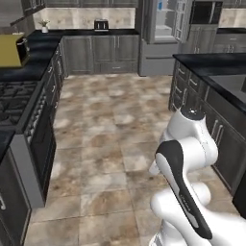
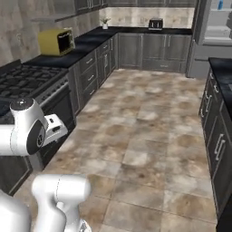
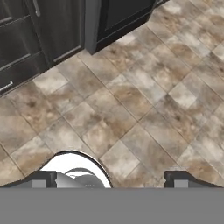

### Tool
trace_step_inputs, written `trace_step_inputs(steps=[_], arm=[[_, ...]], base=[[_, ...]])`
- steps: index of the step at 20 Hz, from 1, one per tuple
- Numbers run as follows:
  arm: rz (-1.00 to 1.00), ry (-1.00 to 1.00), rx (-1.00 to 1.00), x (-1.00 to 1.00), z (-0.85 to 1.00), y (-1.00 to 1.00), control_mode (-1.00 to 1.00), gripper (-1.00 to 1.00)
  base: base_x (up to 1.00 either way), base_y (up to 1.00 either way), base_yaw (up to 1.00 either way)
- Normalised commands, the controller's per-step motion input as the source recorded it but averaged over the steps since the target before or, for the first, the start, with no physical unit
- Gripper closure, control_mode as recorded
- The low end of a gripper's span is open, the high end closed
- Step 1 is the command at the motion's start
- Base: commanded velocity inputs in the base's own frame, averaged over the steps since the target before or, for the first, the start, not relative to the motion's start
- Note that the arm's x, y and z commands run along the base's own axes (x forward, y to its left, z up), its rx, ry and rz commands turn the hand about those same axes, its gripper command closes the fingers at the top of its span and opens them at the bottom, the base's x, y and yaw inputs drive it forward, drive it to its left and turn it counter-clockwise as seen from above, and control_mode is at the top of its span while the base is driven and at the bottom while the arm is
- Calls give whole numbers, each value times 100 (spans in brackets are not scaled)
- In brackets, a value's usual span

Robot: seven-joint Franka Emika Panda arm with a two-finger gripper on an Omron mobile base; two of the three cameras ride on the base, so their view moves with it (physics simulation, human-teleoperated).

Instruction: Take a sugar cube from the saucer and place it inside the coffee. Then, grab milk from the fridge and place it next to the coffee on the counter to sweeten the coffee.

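Hand view looks down on tan stone floor tiles, with the two-finger gripper spread wide and holding nothing, its dark fingertips far apart. Dark grey wood-grain base cabinets stand along the top. In the right base view, the tall grey fridge stands open at the far end, a small bright blue milk carton on its upper shelf. The glossy black marble counter runs along the left, carrying a yellow microwave.
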Motion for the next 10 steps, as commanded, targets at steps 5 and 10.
trace_step_inputs(steps=[5,10], arm=[[0,0,0,0,0,0,100,-100],[0,0,0,0,0,0,100,-100]], base=[[100,0,-13],[100,-2,-11]])
